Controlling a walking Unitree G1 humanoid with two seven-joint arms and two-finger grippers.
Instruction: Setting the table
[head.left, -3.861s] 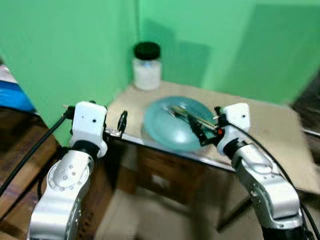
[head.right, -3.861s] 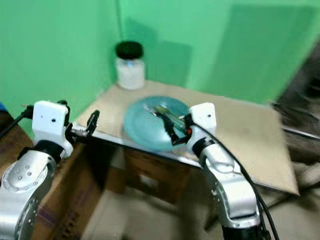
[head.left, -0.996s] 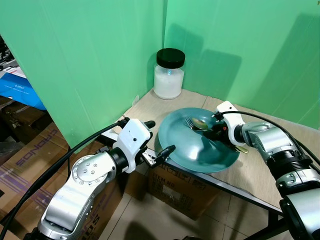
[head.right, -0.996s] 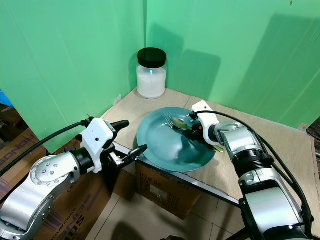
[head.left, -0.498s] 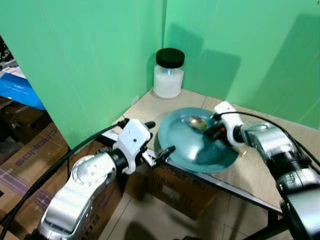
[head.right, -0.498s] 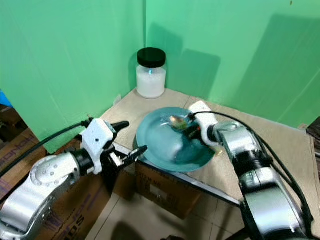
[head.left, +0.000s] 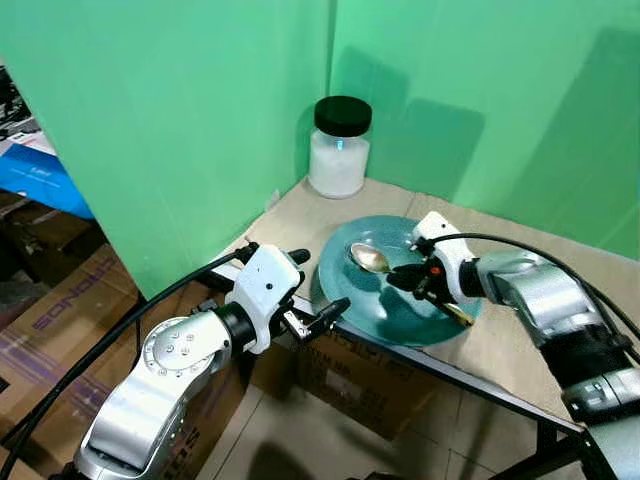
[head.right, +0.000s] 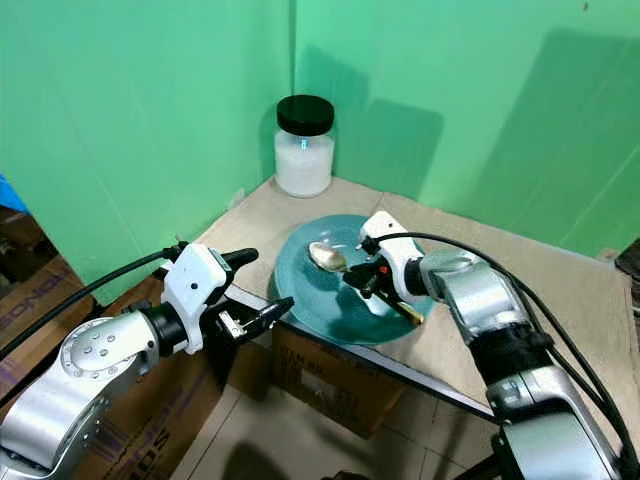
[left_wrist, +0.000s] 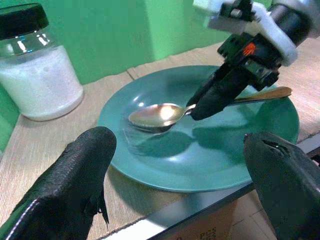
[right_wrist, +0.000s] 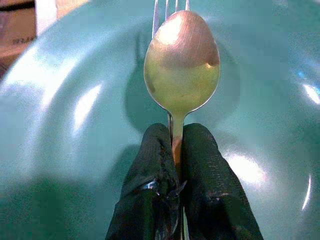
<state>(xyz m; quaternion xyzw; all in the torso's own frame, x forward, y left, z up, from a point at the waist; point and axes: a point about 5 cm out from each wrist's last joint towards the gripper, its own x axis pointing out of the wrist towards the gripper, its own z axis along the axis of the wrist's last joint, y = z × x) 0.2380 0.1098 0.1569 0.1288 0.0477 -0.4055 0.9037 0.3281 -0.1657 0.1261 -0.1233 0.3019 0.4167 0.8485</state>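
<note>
My right gripper (right_wrist: 172, 165) now holds spoon (right_wrist: 182, 65) low over plate (head.left: 400, 310). Second ago spoon was already in my grip with fork, over plate. Fingers pinch spoon neck tight. Bowl of spoon hangs over middle of plate. I think spoon goes down in plate next, with fork.

Fork (right_wrist: 170, 6) is in my right gripper too, under spoon, only tips seen.

Jar (head.left: 339, 147) with black lid holds white stuff, back in corner.

My left gripper (left_wrist: 175, 170) open wide, holds nothing, waits at table edge near plate.
</note>
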